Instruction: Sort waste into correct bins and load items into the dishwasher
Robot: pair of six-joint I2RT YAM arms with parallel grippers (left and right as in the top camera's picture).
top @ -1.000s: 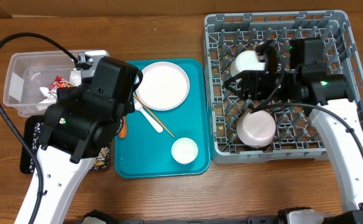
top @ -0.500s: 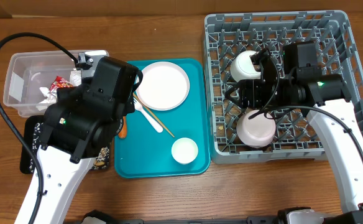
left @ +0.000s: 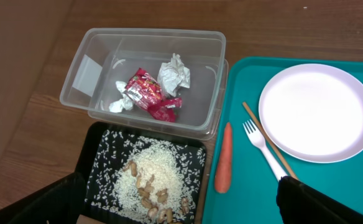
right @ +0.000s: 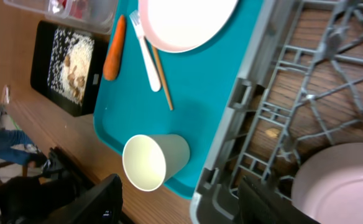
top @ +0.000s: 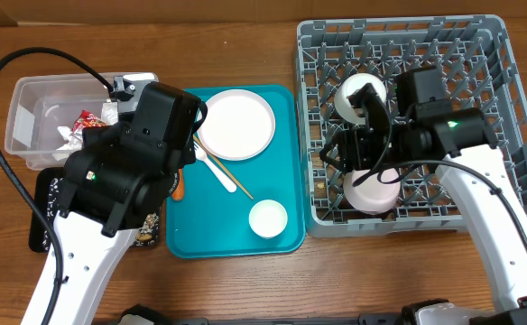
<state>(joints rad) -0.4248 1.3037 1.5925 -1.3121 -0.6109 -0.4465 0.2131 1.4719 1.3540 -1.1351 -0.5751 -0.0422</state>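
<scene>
— Rack (top: 399,22): how much is loaded?
— Two bowls sit among its pegs, a white bowl (top: 361,94) toward the middle and a pale-pink bowl (top: 372,188) by the front edge. Nothing else is in there, so I'd call the dishwasher part less than half done.

— And the teal tray (top: 278,162)?
— It carries everything that's left. The bins come first, though. The tub (left: 156,31) holds the wrapper (left: 145,92) and the paper wads (left: 174,73). The black tray (left: 94,146) holds the rice (left: 147,167) and nuts (left: 145,186). The sorting looks almost finished.

— Almost?
— Take the teal tray's load in order. The plate (top: 235,124) sits at the back and the cup (top: 268,218) near the front. The carrot (left: 222,158) lies along the edge just beside both bins, in neither of them. The fork (left: 262,152) and chopstick (left: 268,143) lie side by side against the plate's rim. That leaves one scrap to bin and four items to rack.

— Are the arms holding anything?
— No. The left gripper (left: 180,180) hangs spread wide and empty above the bins and carrot. The right gripper (right: 180,180) is likewise spread and empty, over the rack's side nearest the teal tray, with the cup off to one side.

— Your guess at the next step?
— Judging by where the arms are, the cup for the right and the carrot for the left.
</scene>
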